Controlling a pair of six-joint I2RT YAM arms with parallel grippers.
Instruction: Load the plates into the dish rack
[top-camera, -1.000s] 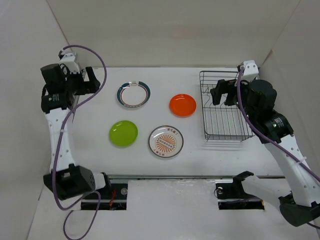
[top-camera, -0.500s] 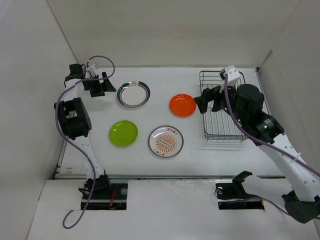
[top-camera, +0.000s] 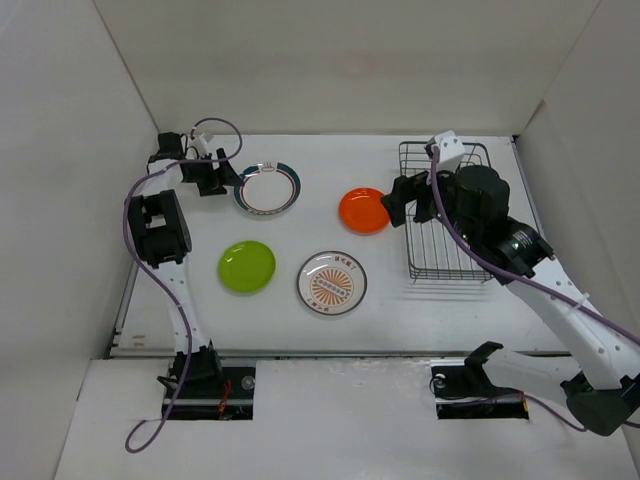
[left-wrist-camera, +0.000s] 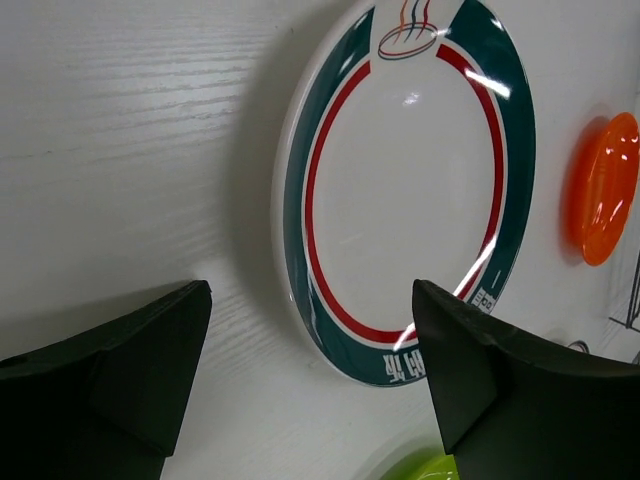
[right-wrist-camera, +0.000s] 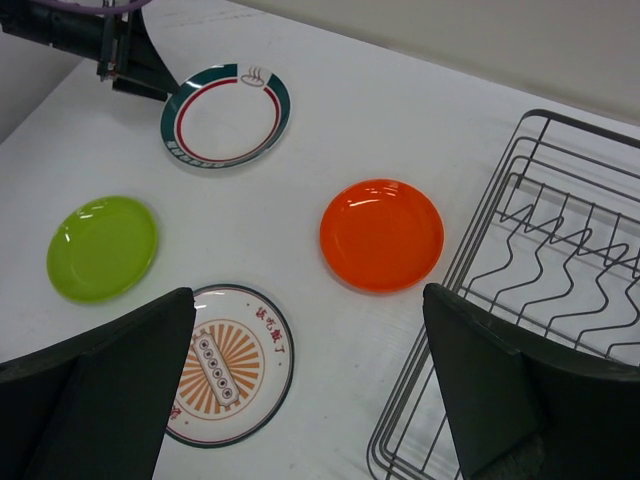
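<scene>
Left gripper: fingers spread, empty, at left edge of teal-rimmed plate. Lime green plate, sunburst plate, orange plate: flat on table. Right gripper: wide open, empty, between orange plate and dish rack.

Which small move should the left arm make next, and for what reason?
Probably ease the left gripper forward and down a little onto the near edge of the teal-rimmed plate, so the jaws can close on its rim. The jaws stand open, and the plate lies flat on the table just ahead of them, not yet gripped. The dish rack holds no plate.
</scene>
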